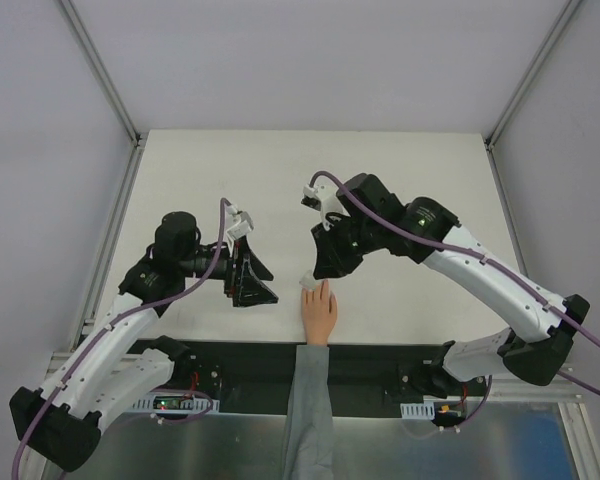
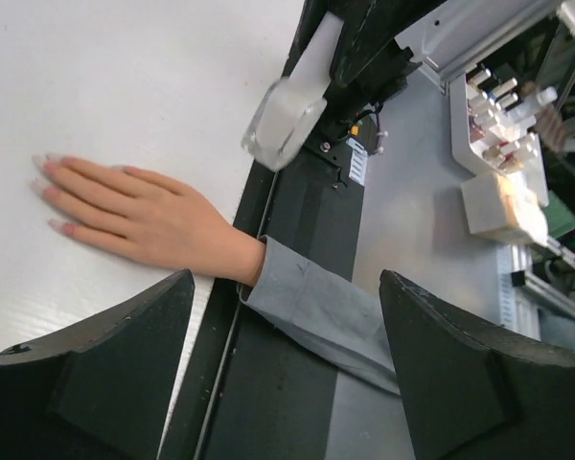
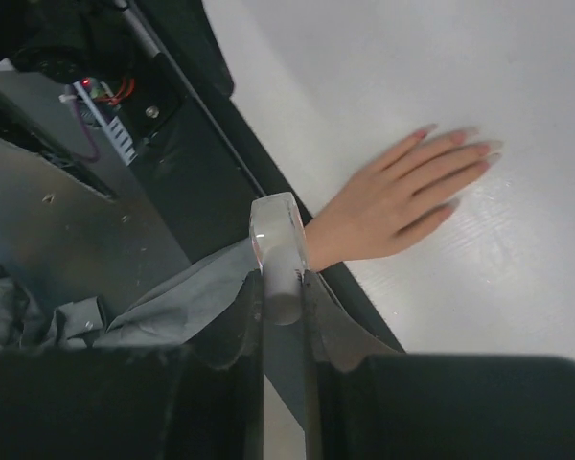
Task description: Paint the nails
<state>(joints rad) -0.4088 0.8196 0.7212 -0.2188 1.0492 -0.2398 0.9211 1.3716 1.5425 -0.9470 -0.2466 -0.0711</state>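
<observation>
Right fingers pinch a clear bottle beside nails, near table edge.

Matt table, cloth sleeve — clear plastic piece, smooth nails.

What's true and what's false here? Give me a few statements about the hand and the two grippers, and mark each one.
1. The hand lies palm down on the white table. True.
2. The left gripper is shut on something. False: its jaws stand apart and empty, off to the left of the hand.
3. The right gripper holds a small translucent object. True.
4. The hand wears a red sleeve. False: the sleeve is grey.
5. The nails look pale pinkish. True.
</observation>
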